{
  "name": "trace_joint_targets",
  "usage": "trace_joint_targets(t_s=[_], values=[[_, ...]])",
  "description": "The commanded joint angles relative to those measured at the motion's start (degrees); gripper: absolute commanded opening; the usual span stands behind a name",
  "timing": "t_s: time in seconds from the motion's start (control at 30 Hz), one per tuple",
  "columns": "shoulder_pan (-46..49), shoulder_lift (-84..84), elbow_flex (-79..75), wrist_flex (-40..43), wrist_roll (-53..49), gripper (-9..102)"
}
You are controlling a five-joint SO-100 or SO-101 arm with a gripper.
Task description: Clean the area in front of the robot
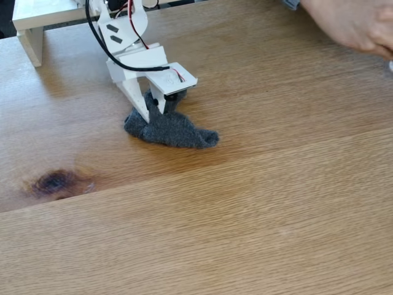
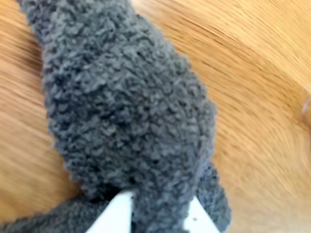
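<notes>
Tabletop (image 1: 258, 209) fills the fixed view, and at about 11 o'clock from its centre my gripper (image 1: 155, 112) presses a grey fleecy cloth (image 1: 172, 132) onto the wood, fingers (image 2: 116, 213) pinched tight on a bunched fold. I judge I'm mid-wipe, so I want steady downward pressure and slow overlapping passes. A hand (image 1: 353, 24) hovers at 2 o'clock; I'd steer clear.

The white arm's end effector (image 1: 154, 109) pinches a gray fuzzy cloth (image 1: 171, 130) against the wooden counter (image 1: 258, 203); a hand (image 1: 353, 24) hovers far right.
</notes>
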Motion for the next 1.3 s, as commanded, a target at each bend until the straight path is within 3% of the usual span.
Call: trace_joint_targets(t_s=[0.0,0.4,0.77,1.0,1.27], values=[[7.3,-3.8,-9.5,-1.0,-1.8,0],[25.0,-9.8,-37.9,14.9,-0.1,0],[32.3,-15.5,-44.0,18.2,-5.5,0],[28.7,-20.1,-44.1,16.4,-9.0,0],[14.9,-16.1,-43.5,25.2,-0.4,0]])
